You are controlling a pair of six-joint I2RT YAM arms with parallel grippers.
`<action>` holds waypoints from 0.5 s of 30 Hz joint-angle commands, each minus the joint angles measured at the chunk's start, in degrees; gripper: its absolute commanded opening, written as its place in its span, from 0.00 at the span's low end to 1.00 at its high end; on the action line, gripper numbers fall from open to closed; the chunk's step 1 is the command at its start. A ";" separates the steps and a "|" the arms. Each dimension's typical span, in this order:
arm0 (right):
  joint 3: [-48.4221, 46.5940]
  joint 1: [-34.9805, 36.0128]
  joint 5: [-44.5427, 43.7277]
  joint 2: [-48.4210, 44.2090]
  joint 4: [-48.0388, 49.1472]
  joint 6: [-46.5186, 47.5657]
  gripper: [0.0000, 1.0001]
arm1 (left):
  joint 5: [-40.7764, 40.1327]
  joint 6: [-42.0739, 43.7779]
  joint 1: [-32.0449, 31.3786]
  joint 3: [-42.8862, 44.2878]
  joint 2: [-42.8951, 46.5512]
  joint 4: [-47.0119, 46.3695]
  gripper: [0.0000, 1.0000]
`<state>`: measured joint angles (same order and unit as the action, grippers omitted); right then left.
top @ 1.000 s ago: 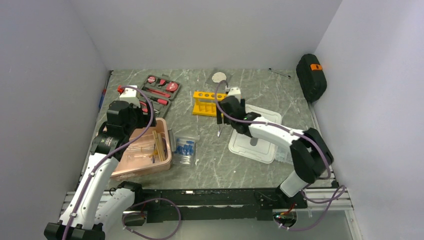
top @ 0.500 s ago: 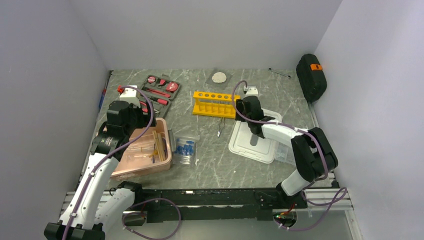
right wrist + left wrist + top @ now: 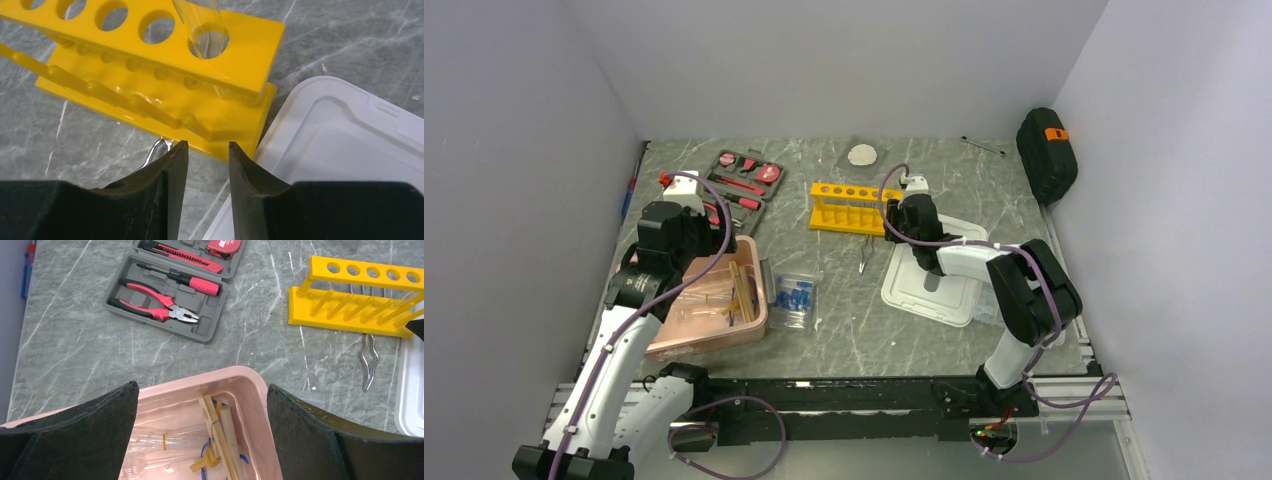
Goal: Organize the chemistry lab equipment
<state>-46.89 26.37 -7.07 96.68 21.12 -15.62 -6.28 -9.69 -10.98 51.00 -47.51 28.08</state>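
Observation:
The yellow test-tube rack (image 3: 854, 207) stands at mid-table, with a clear tube (image 3: 202, 20) in its rightmost hole (image 3: 250, 40). My right gripper (image 3: 902, 225) sits at the rack's right end, fingers a little apart and empty (image 3: 207, 146). My left gripper (image 3: 686, 258) is wide open and empty above the pink bin (image 3: 709, 325). In the left wrist view (image 3: 201, 390) the bin (image 3: 250, 385) holds tan wooden clamps (image 3: 222, 430) and clear glass tubes held by a yellow band. The bag of blue-capped tubes (image 3: 794, 297) lies right of the bin.
Metal tongs (image 3: 863, 258) lie in front of the rack. A white lid (image 3: 934, 275) lies under the right arm. The open red-and-black tool kit (image 3: 742, 180) is at back left, a black case (image 3: 1046, 152) at back right, and a white disc (image 3: 862, 154) behind the rack.
My right gripper has come lower at the rack's right end and partly closed. The left arm has not moved.

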 commanded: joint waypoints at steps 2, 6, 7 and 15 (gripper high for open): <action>-3.86 0.57 -0.81 2.46 4.61 0.45 0.35 | 0.65 0.56 -0.27 -0.11 -0.02 -2.15 0.99; -5.37 1.03 -1.76 4.54 4.90 1.50 0.30 | 0.83 0.59 -0.27 -0.20 -0.15 -2.24 0.99; -5.80 1.17 -2.32 5.05 4.83 1.75 0.29 | 0.83 0.56 -0.27 -0.20 -0.13 -2.28 0.99; -9.53 2.28 -6.33 7.31 2.05 2.79 0.05 | 0.90 0.64 -0.27 -0.20 -0.17 -2.33 0.99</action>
<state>-53.06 27.83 -10.44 103.59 22.41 -13.80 -5.89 -9.69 -10.98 51.00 -47.53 28.03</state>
